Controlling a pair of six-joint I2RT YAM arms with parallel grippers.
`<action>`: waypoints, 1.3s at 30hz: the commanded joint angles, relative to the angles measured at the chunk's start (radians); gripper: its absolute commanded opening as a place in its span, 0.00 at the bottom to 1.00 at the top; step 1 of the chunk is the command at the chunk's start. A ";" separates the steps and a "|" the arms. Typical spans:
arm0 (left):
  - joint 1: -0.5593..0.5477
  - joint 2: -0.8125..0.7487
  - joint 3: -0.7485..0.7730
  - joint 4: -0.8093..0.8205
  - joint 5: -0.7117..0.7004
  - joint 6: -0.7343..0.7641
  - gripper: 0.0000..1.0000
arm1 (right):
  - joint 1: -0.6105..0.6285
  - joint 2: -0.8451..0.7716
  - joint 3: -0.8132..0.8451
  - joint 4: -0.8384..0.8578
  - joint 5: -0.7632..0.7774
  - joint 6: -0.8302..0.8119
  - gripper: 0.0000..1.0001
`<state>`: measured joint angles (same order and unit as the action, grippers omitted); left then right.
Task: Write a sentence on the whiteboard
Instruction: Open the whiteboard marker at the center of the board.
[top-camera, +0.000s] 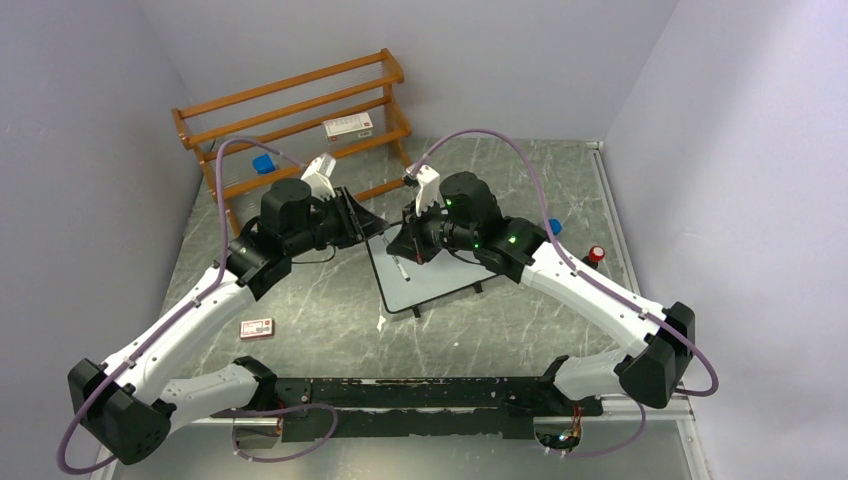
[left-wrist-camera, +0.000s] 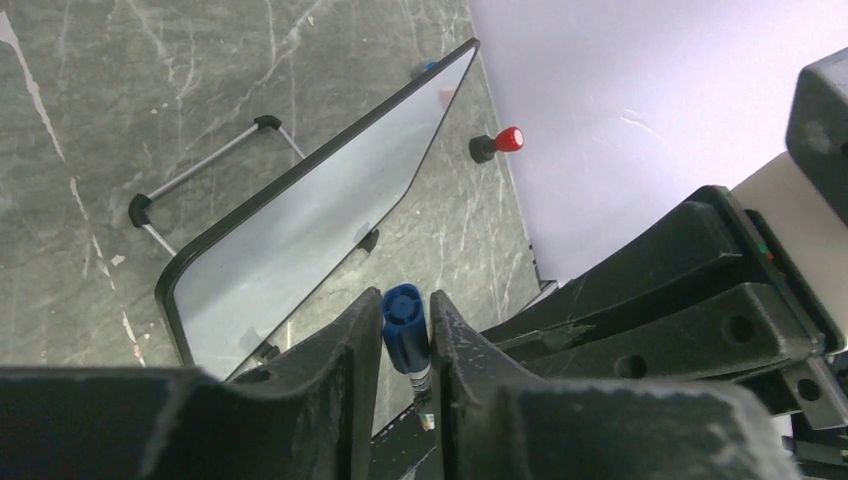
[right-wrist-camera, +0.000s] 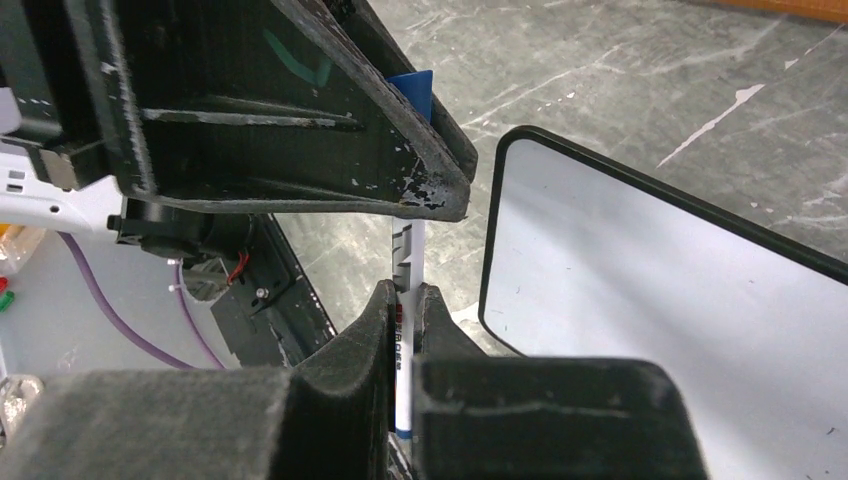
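The whiteboard (top-camera: 440, 278) stands tilted on its black feet in the middle of the table (top-camera: 320, 300), and both grippers meet over its far-left corner. We see a plain white face in a thin black frame. The right gripper (right-wrist-camera: 405, 300) pinches the marker (right-wrist-camera: 409, 250) by its white barrel, whose print we cannot read. The left gripper (left-wrist-camera: 405, 312) clamps narrowly on the blue cap (left-wrist-camera: 402, 325).

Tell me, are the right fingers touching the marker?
Touching. The right wrist view shows both fingers pressed against the marker, its white barrel clamped between them with no gap.
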<state>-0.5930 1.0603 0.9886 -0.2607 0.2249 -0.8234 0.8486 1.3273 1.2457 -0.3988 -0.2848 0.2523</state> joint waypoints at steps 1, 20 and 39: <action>-0.005 -0.025 -0.021 0.035 -0.027 -0.031 0.24 | 0.010 0.011 0.012 0.047 -0.016 -0.003 0.00; 0.068 -0.160 -0.135 0.137 -0.099 -0.233 0.05 | -0.024 -0.051 0.017 -0.031 0.156 0.104 1.00; 0.122 -0.235 -0.248 0.365 -0.083 -0.500 0.05 | -0.194 -0.162 -0.138 0.174 -0.116 0.148 1.00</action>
<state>-0.4786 0.8406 0.7750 -0.0166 0.1406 -1.2289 0.6807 1.1755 1.1713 -0.3134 -0.3542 0.3214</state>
